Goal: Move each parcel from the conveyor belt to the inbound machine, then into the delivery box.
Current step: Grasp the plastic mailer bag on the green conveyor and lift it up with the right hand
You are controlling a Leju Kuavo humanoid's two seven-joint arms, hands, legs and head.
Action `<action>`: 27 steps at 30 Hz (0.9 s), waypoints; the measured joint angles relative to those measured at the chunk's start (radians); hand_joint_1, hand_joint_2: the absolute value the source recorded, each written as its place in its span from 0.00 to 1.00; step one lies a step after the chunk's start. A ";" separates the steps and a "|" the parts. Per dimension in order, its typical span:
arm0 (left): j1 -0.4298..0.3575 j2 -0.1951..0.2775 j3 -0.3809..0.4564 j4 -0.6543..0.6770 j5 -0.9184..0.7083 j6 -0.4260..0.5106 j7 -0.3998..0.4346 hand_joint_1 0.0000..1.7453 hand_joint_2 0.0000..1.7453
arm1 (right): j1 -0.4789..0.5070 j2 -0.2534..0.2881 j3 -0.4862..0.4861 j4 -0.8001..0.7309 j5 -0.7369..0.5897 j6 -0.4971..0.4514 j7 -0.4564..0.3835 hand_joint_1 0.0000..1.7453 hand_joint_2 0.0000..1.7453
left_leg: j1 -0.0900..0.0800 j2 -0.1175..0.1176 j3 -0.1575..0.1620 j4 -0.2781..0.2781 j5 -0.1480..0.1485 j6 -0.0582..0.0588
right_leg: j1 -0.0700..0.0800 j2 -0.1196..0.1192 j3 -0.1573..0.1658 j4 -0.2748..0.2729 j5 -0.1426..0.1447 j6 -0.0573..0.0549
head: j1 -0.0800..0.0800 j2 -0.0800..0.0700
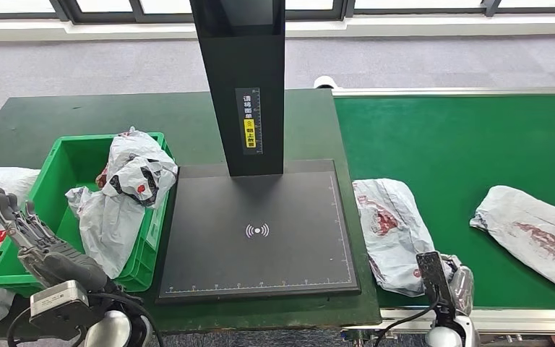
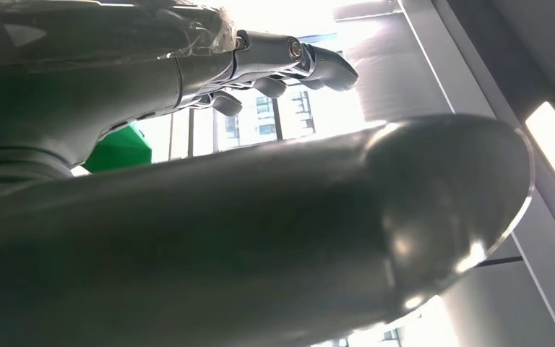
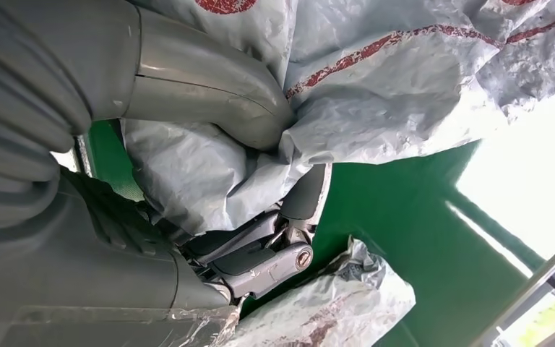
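As it lies on the conveyor belt point(image 1: 441, 137), the parcel point(image 1: 390, 231) is gripped by the right hand point(image 1: 444, 278).

Green belt point(image 1: 462, 137) — silver-edged at the near rim. Grey-white parcel point(image 1: 390, 231) at the belt's left end, red print, crinkled; a like one point(image 1: 538, 235) toward the belt's right edge. Bright green box point(image 1: 69, 170), grey-white bags point(image 1: 126, 191) with red and black marks. Black machine point(image 1: 260, 231) — white grid ticks, white wave mark, yellow label on the post. Dark green desk point(image 1: 43, 123). Dark grey hands point(image 1: 32, 235).
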 joint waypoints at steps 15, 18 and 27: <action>0.030 -0.008 0.001 -0.017 -0.008 0.017 0.000 0.00 0.00 | 0.394 0.151 0.450 -0.955 -0.054 -0.369 -0.253 1.00 1.00 | 0.001 -0.005 -0.002 0.000 -0.003 -0.005 | 0.003 -0.006 -0.002 0.003 -0.007 -0.005 | 0.000 0.000; 0.034 -0.007 0.001 -0.022 -0.008 0.017 0.000 0.00 0.00 | 0.419 0.160 0.487 -1.032 -0.049 -0.368 -0.252 1.00 1.00 | 0.002 -0.005 -0.001 0.000 -0.003 -0.005 | 0.003 -0.006 -0.002 0.003 -0.007 -0.005 | 0.000 0.000; 0.036 -0.008 0.001 -0.029 -0.008 0.018 0.000 0.00 0.00 | 0.443 0.167 0.526 -1.116 -0.046 -0.366 -0.252 1.00 1.00 | 0.002 -0.005 -0.001 0.000 -0.002 -0.004 | 0.002 -0.006 -0.001 0.003 -0.006 -0.004 | 0.000 0.000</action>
